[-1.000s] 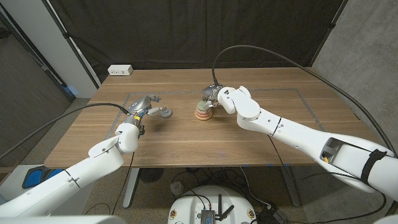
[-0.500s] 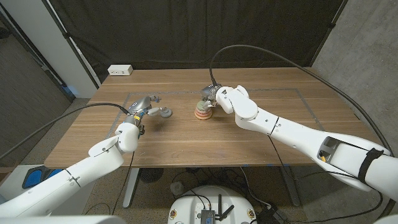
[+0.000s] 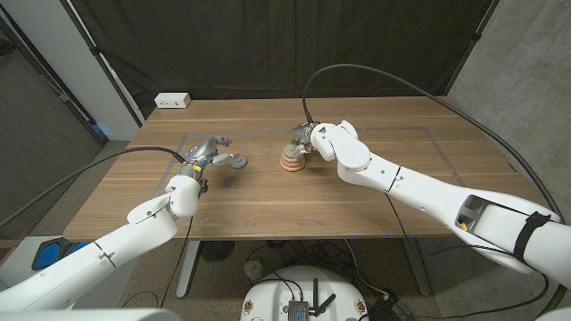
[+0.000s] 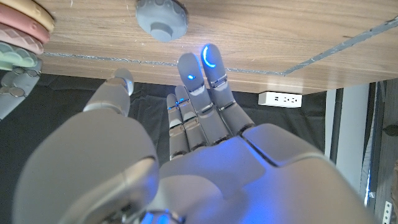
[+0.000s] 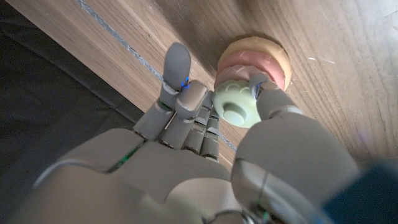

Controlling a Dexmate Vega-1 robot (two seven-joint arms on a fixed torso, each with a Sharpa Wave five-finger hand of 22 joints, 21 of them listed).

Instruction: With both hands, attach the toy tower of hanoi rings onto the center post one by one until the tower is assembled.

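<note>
Over stacked rings (image 5: 252, 67), right robot hand (image 5: 205, 143).

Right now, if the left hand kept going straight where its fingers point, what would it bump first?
Probably the grey ring; the left hand points its fingers toward it, though depth is unclear.

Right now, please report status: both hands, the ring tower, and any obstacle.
Right hand pinches pale green ring atop stacked pink and tan rings. Left hand open, near grey ring lying on wooden table. No obstacle seen.
</note>
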